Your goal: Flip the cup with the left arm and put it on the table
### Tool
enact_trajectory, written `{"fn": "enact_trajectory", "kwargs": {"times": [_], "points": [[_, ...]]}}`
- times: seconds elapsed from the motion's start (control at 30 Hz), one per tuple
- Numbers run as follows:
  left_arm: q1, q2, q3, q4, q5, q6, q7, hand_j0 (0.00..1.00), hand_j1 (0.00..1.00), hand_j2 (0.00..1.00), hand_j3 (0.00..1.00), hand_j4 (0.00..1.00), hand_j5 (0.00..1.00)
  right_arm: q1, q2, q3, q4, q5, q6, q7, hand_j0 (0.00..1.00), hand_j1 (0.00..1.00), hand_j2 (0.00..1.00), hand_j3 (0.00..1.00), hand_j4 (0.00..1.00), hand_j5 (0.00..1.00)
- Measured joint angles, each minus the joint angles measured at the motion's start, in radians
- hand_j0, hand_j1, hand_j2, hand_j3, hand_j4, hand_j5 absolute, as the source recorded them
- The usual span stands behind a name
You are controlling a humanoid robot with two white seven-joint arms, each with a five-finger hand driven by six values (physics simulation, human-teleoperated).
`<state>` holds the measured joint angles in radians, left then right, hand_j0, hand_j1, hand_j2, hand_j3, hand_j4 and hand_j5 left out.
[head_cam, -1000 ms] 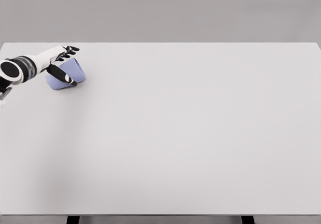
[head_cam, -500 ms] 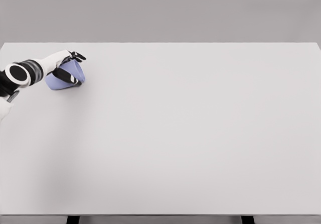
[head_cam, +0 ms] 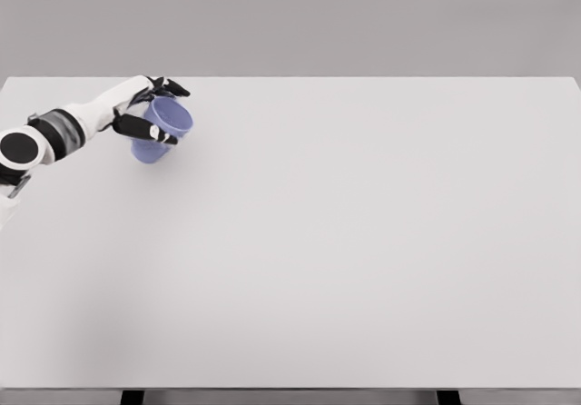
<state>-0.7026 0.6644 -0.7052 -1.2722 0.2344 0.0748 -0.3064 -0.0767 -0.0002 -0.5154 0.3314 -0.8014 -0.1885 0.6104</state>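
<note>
A lavender-blue cup [head_cam: 162, 129] is held in my left hand [head_cam: 156, 110] over the far left part of the white table [head_cam: 345, 242]. The cup is tilted, with its open mouth facing up and to the right, so I look partly into it. Dark fingers [head_cam: 172, 87] reach over the rim at the back and the thumb [head_cam: 147, 129] crosses the front wall. The left arm comes in from the left edge. Whether the cup's base touches the table I cannot tell. No right arm shows.
The grey wall runs behind the table's far edge [head_cam: 290, 77]. Dark table legs [head_cam: 132, 397] show at the bottom edge.
The left hand has carried the cup to the right and turned it, so its mouth went from facing right to facing up and right.
</note>
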Motion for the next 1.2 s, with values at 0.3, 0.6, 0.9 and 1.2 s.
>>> {"fn": "enact_trajectory", "kwargs": {"times": [0.3,0.6,0.9,1.2], "points": [[0.025,-0.036,0.086,-0.005,0.135,-0.095,0.022,0.61,0.61,0.61,0.61,0.61,0.61,0.0,0.0,0.0,0.0,0.0,0.0,0.0,1.0,1.0,1.0,1.0,1.0,1.0],[0.038,-0.084,0.081,0.017,0.103,-0.089,0.051,0.61,0.61,0.61,0.61,0.61,0.61,0.0,0.0,0.0,0.0,0.0,0.0,0.0,1.0,1.0,1.0,1.0,1.0,1.0],[0.038,-0.088,0.083,0.022,-0.018,-0.016,0.057,0.61,0.61,0.61,0.61,0.61,0.61,0.0,0.0,0.0,0.0,0.0,0.0,0.0,1.0,1.0,1.0,1.0,1.0,1.0],[0.052,-0.09,0.093,0.029,-0.009,0.007,0.062,0.61,0.61,0.61,0.61,0.61,0.61,0.0,0.0,0.0,0.0,0.0,0.0,0.0,1.0,1.0,1.0,1.0,1.0,1.0]]}}
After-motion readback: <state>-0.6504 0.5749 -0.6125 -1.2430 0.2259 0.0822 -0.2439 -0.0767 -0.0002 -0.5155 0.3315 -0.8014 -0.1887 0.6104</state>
